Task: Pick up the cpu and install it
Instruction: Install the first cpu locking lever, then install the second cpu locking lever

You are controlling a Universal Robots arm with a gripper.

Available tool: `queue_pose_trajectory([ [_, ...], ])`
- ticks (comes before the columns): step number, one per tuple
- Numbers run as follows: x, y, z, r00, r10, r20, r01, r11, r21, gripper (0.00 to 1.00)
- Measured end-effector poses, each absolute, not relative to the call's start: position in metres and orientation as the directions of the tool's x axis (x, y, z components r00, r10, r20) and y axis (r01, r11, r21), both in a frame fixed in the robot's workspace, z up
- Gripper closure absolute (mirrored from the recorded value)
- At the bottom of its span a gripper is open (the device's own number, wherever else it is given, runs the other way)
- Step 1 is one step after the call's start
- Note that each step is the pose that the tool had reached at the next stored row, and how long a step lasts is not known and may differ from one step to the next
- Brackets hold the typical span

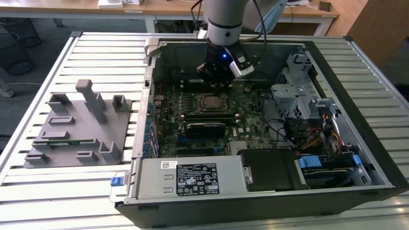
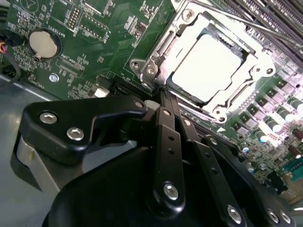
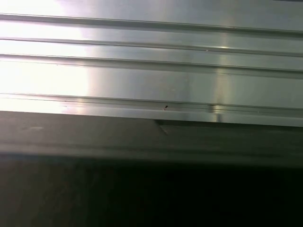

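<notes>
The cpu lies flat in the socket frame near the middle of the motherboard, its shiny silver top facing up. It is square, so no long axis stands out; in the second wrist view its edges run parallel to the frame's sides. The metal frame covers its edges and corners, and the glare on its top hides any marking. In the exterior view the chip is small and dim, just below the gripper.

The gripper hangs over the motherboard inside the open computer case, just beside the socket on the side toward the case's rear wall. In the second wrist view the gripper ends close to the socket's edge, and its 2 fingers appear drawn together with nothing between them — the tips themselves are hard to make out against the frame.

The case lies on a slatted metal table; a grey fixture sits near the table's edge at the exterior view's left. The first wrist view shows ribbed metal above a dark band — too close to identify.
</notes>
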State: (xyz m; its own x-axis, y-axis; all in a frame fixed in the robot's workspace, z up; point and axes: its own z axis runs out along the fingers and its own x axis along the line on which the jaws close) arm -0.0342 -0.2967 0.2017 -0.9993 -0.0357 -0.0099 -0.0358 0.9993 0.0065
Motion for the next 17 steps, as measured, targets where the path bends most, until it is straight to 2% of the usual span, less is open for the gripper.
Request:
queue_pose_trajectory([
  [17,-0.0339,-0.3011,0.2015,-0.999,-0.036,-0.010,-0.036,0.999,0.006,0.89],
])
